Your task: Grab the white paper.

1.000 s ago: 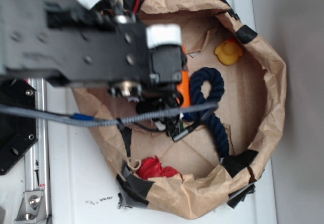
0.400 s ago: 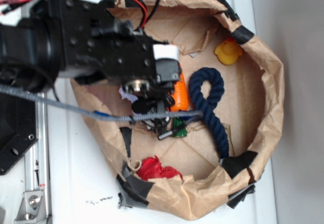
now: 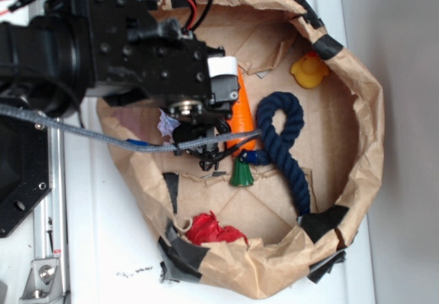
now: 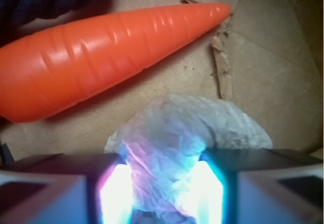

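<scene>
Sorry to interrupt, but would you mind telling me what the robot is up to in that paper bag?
The gripper is down inside the brown paper bag, with the white paper wad sitting between its fingers. Whether they are clamped yet is unclear. The orange carrot lies just beyond it, apart from the paper.

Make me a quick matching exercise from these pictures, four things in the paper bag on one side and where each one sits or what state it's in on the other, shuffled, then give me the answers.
Things:
1. white paper
2. carrot
3. rubber duck
4. red wad

Places or states:
A. yellow, alone near the bag's top right wall
B. crumpled, between the gripper's fingers
C. lying flat beside the dark blue rope
D. tucked against the bag's lower edge by black tape

Pairs: 1-B, 2-C, 3-A, 4-D
</scene>
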`<state>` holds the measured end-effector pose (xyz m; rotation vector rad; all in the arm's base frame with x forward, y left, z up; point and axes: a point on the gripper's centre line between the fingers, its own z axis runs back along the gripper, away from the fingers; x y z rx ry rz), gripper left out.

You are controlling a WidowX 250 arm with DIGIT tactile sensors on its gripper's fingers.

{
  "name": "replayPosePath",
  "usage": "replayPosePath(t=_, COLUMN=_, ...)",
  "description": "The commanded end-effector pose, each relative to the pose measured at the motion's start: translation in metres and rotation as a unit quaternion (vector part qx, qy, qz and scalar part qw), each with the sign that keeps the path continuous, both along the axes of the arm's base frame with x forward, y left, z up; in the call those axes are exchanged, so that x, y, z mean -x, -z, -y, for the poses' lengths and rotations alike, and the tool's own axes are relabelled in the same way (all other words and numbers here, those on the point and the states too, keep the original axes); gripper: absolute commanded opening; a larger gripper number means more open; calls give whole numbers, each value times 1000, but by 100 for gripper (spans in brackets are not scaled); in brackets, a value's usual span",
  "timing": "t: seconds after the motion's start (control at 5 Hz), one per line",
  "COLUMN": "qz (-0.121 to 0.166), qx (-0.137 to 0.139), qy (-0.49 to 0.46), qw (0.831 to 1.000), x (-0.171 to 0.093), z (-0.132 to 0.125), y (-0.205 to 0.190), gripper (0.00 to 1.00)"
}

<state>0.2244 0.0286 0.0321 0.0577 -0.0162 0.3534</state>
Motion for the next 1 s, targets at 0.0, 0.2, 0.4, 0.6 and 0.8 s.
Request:
replayPosePath(t=0.0, qz=73, qx=-14, qy=84, qw=994, x=-23, z=29, y=-72, gripper=0)
replayPosePath(t=0.2, qz=104, qx=-3, qy=118, qw=988, x=-36, z=42, y=-124, gripper=0)
replayPosePath(t=0.4, qz=98, qx=-2, qy=147, qw=984, x=-43, z=44, y=-157, gripper=0)
replayPosePath(t=0.6, qz=86, qx=-10, qy=215, qw=973, x=-40, z=38, y=-157, gripper=0)
replayPosePath(t=0.8, qz=83, qx=-3, qy=215, qw=973, x=-34, z=32, y=-159, gripper=0)
